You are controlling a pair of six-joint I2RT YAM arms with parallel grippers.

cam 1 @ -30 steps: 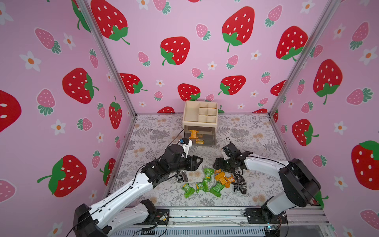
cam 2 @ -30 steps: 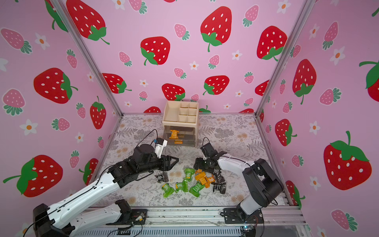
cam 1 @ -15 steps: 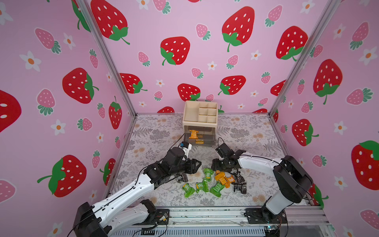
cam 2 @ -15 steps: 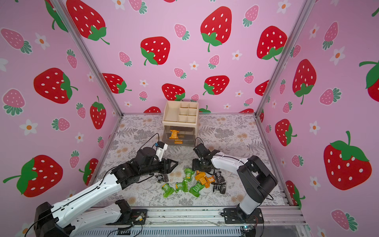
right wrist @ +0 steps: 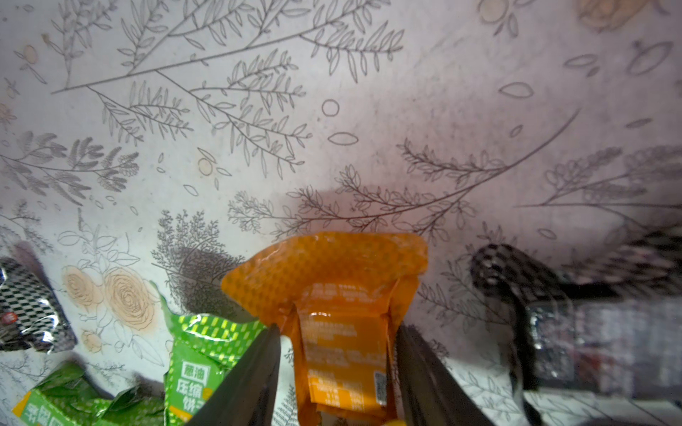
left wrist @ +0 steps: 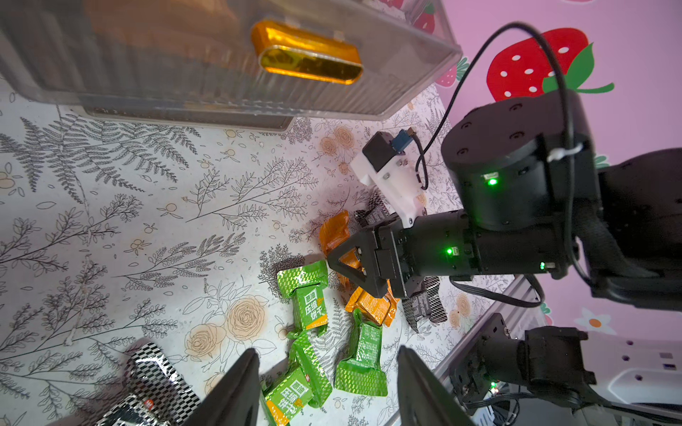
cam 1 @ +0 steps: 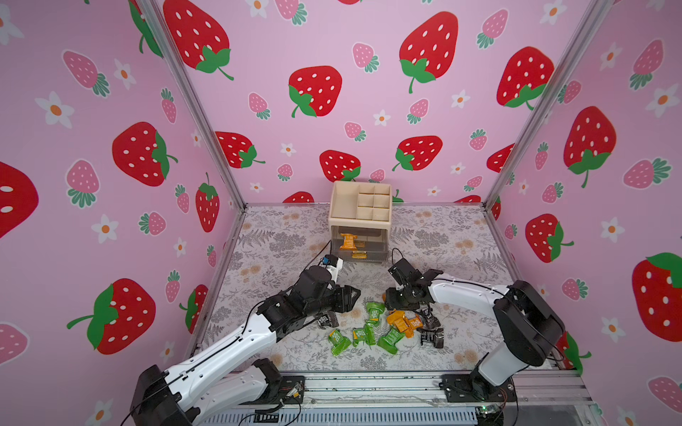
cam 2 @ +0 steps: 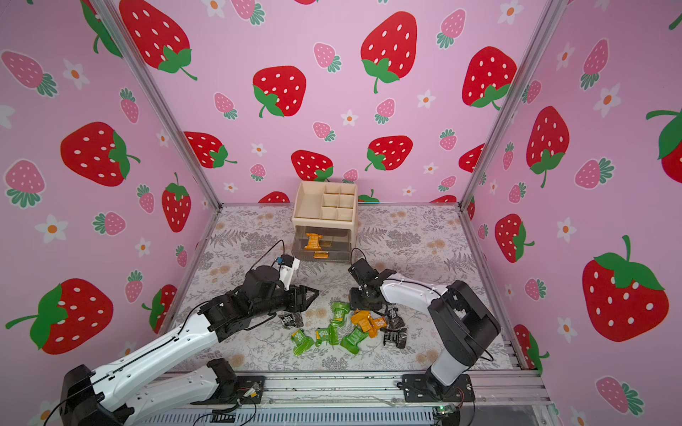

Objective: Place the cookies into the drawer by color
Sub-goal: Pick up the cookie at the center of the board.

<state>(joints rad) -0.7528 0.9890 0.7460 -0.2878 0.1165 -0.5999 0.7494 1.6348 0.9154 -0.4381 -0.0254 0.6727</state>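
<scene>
White arms (cam 1: 228, 343), black joints (cam 1: 527, 324) (green lights (left wrist: 492, 181)), looping black cables (left wrist: 516, 24)

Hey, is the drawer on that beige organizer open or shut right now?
Open. In both top views the smoky drawer juts out in front of the beige organizer, orange cookies showing inside it.

Robot lab test booth, strawberry-print walls (cam 1: 313, 37), aluminium rail (cam 1: 369, 387) (staged set)

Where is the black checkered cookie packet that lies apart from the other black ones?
In both top views the black checkered cookie packet lies on the floral mat, left of the pile, beside the left gripper.
</scene>
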